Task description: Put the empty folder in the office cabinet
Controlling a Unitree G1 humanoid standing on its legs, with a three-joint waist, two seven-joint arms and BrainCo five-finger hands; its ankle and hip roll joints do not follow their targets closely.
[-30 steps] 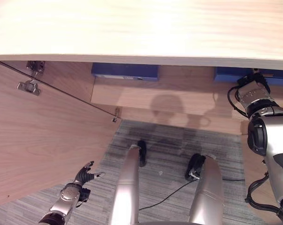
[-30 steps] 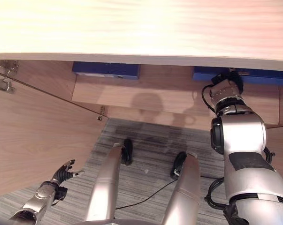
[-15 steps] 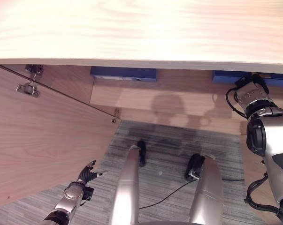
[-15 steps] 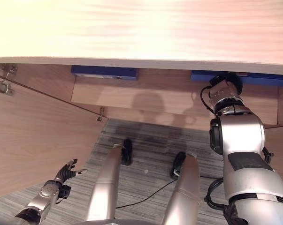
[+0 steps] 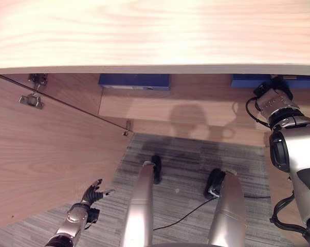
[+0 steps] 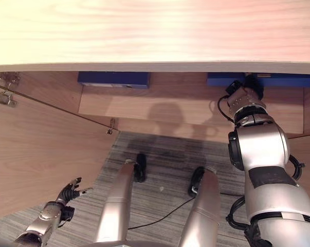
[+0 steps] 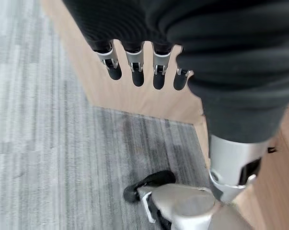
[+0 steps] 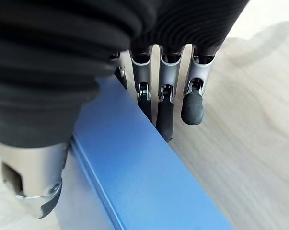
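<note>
Fingers (image 8: 164, 112) of my right hand (image 8: 34, 158) rest against the blue folder (image 8: 139, 182) on the cabinet (image 5: 160, 31) shelf at two o'clock; another folder (image 5: 134, 81) lies at twelve; my left hand (image 5: 91, 194) hangs relaxed, empty, beside the open door (image 5: 41, 154) at seven.

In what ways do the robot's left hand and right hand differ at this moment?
The left hand hangs low over the grey carpet, fingers relaxed, holding nothing. The right hand reaches inside the wooden cabinet, fingers against the blue folder. Both wear dark ribbed covers.
</note>
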